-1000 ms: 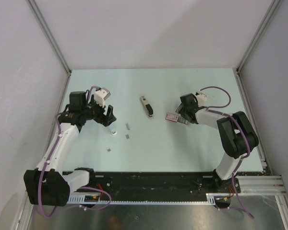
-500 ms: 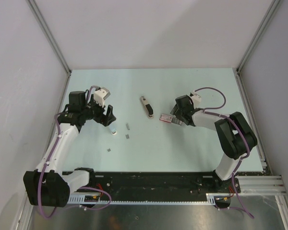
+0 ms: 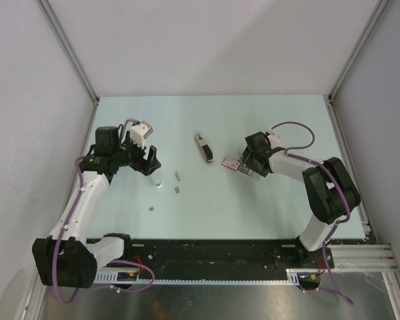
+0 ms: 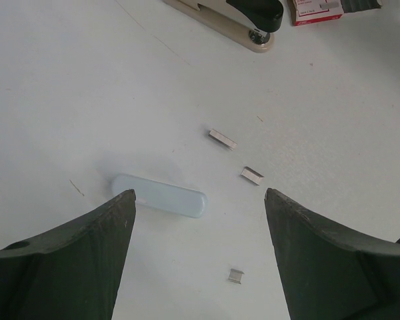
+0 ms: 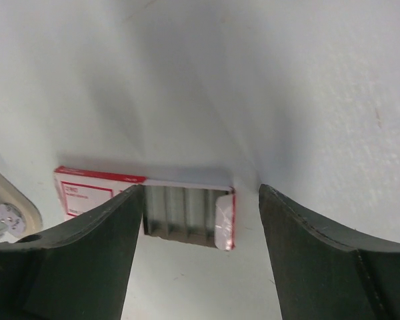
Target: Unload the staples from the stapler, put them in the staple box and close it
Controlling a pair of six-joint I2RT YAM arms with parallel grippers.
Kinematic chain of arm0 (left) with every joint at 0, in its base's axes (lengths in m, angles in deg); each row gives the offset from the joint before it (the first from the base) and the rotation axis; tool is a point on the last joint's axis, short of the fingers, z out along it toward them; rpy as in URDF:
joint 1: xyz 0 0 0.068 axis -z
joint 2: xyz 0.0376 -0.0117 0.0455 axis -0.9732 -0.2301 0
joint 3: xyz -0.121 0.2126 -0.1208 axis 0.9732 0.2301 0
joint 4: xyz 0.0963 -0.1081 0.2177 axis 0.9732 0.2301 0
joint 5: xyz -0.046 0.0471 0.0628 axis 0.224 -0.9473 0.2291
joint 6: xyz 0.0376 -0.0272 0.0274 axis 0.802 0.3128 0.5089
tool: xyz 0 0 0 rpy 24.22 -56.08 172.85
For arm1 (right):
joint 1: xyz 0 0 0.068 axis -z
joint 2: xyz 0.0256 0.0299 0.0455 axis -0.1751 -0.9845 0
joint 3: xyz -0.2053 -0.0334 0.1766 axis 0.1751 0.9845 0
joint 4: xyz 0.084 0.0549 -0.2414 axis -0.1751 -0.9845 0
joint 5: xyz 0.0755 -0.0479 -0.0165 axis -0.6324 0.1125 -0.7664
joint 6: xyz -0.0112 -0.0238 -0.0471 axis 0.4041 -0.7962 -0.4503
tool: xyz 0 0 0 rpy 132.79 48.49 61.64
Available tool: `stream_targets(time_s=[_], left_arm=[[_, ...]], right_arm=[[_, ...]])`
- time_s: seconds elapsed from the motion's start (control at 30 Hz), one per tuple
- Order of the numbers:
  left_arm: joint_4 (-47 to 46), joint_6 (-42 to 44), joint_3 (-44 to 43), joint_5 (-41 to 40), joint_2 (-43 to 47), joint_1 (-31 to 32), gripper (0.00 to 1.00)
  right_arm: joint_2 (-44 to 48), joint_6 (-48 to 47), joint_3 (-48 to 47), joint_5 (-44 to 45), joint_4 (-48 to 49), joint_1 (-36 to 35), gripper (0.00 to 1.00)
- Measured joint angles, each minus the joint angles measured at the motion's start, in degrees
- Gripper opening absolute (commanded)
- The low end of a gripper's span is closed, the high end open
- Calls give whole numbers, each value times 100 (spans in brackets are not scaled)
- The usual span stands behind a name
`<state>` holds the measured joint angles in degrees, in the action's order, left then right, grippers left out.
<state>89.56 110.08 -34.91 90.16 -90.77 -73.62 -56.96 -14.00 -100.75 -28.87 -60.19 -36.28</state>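
Both sets of jaws gape wide: the left gripper (image 4: 199, 200) hovers empty with loose staples (image 4: 223, 139) scattered just ahead, left of the stapler (image 3: 204, 148), probably shaken out, while the right gripper (image 5: 200, 190) straddles the box (image 5: 187, 200), seemingly unclamped.

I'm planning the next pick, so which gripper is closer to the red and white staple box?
Right. The right gripper has its open jaws straddling the staple box. The left gripper is far off, on the stapler's other side.
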Motion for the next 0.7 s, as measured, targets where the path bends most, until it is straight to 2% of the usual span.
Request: stream_targets(time_s=[0.2,0.33,0.7], left_arm=[[9,48,0,2,0,0,83],[9,50,0,4,-2,0,83],[9,96,0,2,-7,0,83]], right_arm=[[144,2,-17,2,-671,177,79],[125,9,-50,-2,-772,214,79],[-372,17,-723,131,-1443,118,78]])
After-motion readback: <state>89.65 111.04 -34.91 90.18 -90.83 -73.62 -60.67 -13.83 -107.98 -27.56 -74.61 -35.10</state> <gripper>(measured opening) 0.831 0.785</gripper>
